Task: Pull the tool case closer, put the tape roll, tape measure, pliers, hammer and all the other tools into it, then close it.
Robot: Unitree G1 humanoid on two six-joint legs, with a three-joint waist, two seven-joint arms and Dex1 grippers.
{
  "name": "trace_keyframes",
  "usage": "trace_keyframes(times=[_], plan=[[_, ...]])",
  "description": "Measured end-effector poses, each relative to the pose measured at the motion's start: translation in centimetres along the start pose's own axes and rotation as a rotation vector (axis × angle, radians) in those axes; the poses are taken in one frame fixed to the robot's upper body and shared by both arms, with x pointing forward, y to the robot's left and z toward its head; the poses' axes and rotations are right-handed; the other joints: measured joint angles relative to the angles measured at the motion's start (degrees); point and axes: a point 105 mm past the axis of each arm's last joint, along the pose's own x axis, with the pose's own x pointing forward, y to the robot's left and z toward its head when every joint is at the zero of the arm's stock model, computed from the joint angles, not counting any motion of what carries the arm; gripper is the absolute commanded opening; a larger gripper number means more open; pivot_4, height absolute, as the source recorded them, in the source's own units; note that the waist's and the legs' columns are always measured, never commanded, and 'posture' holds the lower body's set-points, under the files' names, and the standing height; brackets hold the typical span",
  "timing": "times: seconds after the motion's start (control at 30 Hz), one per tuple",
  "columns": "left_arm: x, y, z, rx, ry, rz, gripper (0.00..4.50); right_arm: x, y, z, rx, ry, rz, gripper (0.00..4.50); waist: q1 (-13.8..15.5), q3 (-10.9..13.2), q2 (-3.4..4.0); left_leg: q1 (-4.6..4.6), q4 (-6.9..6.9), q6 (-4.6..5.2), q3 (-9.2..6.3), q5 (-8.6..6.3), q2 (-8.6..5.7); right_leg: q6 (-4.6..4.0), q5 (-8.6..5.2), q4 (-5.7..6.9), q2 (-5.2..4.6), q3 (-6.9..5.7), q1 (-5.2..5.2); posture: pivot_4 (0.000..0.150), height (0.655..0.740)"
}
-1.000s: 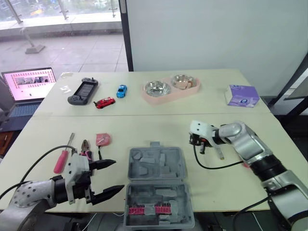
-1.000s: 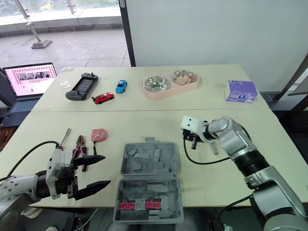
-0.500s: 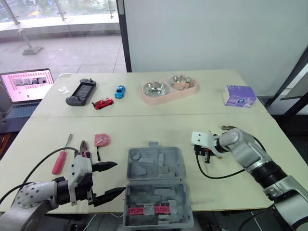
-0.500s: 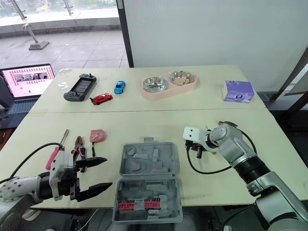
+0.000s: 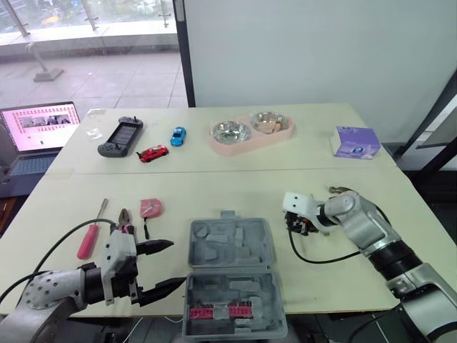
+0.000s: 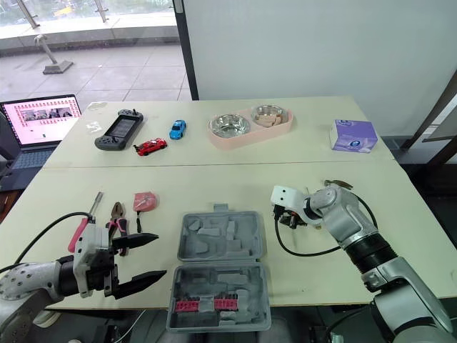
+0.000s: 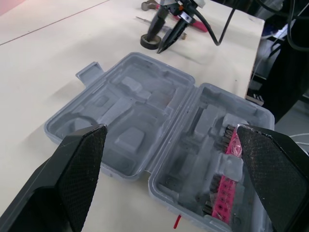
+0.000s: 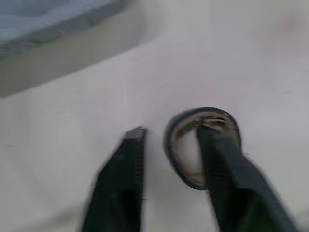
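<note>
- The screwdriver [image 5: 87, 241], pliers [image 5: 127, 219] and tape measure [image 5: 151, 207] lie on the table at the far left, well apart from the case and not yet packed.
- The left gripper [image 5: 175, 262] hovers low just left of the case, its fingers spread wide and holding nothing.
- The tool case [image 5: 228, 246] lies open near the front edge, between the arms. Its moulded pockets are bare except for a pink bit strip [image 5: 218, 311] in the near half.
- The right gripper [image 8: 171, 131] is down at the tape roll [image 8: 175, 145], which sits on the table just right of the case. The fingers are parted, one inside the ring and one outside, and are not pinching yet.
- The step in hand looks like grasping the roll. Next, the fingers need to close on its wall, lift it and carry it left to a pocket.
- The hammer [image 6: 334, 184] lies beyond the right forearm, partly hidden.
</note>
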Motion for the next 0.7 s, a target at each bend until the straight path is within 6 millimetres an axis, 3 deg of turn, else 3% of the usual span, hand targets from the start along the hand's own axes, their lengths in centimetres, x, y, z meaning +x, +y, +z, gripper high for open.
trace_keyframes(times=[0.03, 0.33, 0.43, 0.57, 0.63, 0.7], plan=[[0.0, 0.0, 0.0, 0.000, 0.000, -0.001, 4.50, 0.1, 0.1, 0.1, -0.001, -0.003, 0.002, 0.08, 0.0, 0.0, 0.00, 0.00, 0.00, 0.00, 0.00, 0.00, 0.00, -0.01, 0.00, 0.00, 0.00, 0.00, 0.00, 0.150, 0.7360], [0.0, 0.0, 0.0, -0.001, 0.000, -0.004, 4.50, -0.1, 0.5, 0.4, 0.006, -0.017, -0.021, 0.08, 0.2, 0.0, 0.03, -0.08, -0.01, 0.00, 0.00, 0.00, 0.00, -0.01, 0.01, 0.00, 0.00, 0.01, -0.09, 0.150, 0.7360], [-0.1, 0.0, -0.1, -0.006, 0.002, 0.001, 4.50, -0.9, 0.6, 1.6, -0.026, -0.049, -0.017, 0.08, 0.2, 0.1, 0.13, -0.15, -0.01, 0.00, 0.00, 0.00, -0.01, 0.00, 0.01, 0.00, -0.01, 0.01, -0.14, 0.150, 0.7360], [-0.7, 0.7, -0.6, -0.029, 0.011, 0.042, 4.50, -3.1, -0.2, 5.7, -0.068, -0.148, -0.027, 0.08, 0.0, 0.1, 0.21, -0.15, -0.01, 0.00, 0.00, 0.00, 0.02, 0.00, 0.01, 0.04, 0.02, 0.02, -0.19, 0.150, 0.7360], [-1.4, 1.4, -0.9, -0.036, 0.014, 0.081, 4.50, -4.3, -0.1, 9.4, -0.105, -0.233, -0.004, 0.08, 0.0, 0.1, 0.21, -0.15, -0.03, 0.00, 0.00, 0.00, 0.10, -0.01, 0.01, 0.04, 0.10, 0.02, -0.21, 0.150, 0.7360], [-2.1, 1.9, -1.1, -0.041, 0.017, 0.111, 4.50, -4.8, 1.2, 13.3, -0.187, -0.308, 0.051, 0.08, -0.1, 0.1, 0.20, -0.15, -0.04, -0.01, 0.00, 0.00, 0.25, -0.03, 0.02, 0.02, 0.23, 0.02, -0.24, 0.150, 0.7360]])
